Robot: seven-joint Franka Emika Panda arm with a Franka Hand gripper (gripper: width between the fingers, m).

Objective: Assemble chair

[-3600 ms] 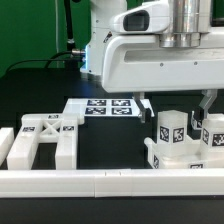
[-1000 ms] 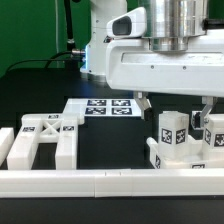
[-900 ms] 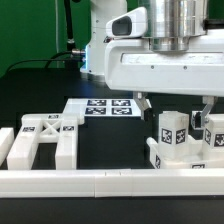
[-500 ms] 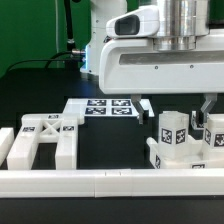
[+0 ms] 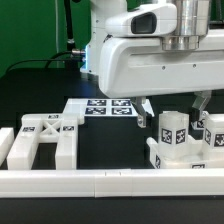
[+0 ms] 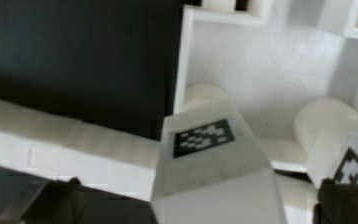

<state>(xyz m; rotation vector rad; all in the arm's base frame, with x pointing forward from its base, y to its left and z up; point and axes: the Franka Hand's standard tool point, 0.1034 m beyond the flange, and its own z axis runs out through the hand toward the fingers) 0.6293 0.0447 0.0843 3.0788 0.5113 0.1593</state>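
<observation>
Two upright square chair legs with tags [image 5: 169, 136] [image 5: 214, 135] stand on a low white tagged chair part [image 5: 170, 160] at the exterior view's right. My gripper [image 5: 173, 112] hangs open just above the nearer leg, one finger [image 5: 146, 110] on each side of its top and neither touching it. In the wrist view that leg [image 6: 215, 150] rises between my dark fingertips [image 6: 57, 200], with the gripper [image 6: 202, 208] open around it and the second leg [image 6: 345, 135] beside it. An X-braced frame [image 5: 45, 138] lies at the exterior view's left.
The marker board [image 5: 105, 107] lies flat on the black table behind the parts. A long low white border rail [image 5: 100, 182] runs along the front edge. A black cable [image 5: 40, 58] trails at the back left near the arm's base.
The hand has stayed nearly in place and turned a little over the leg. The jaws stay open and no part has moved.
</observation>
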